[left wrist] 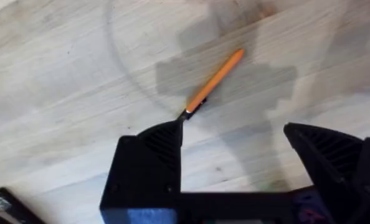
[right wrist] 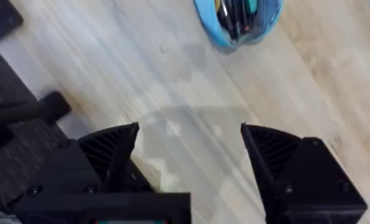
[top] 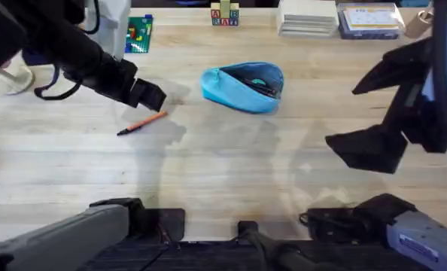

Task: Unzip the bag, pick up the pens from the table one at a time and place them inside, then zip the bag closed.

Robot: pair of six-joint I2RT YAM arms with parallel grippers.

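Broadly, the counter (top: 231, 173) lies bare across its middle and near side, pale planks with wide room to move. Toward the far side sits the bag (top: 242, 88), unzipped, its dark lining exposed with a black pen (right wrist: 227, 17) and the teal pull inside. Well left of it the orange pen (top: 142, 123) lies aslant on the counter. Just beside that pen's far end hangs the left gripper (left wrist: 235, 155), jaws released, grasping nothing. At the right edge, raised, the right gripper (right wrist: 188, 155) hangs with jaws spread, likewise empty.
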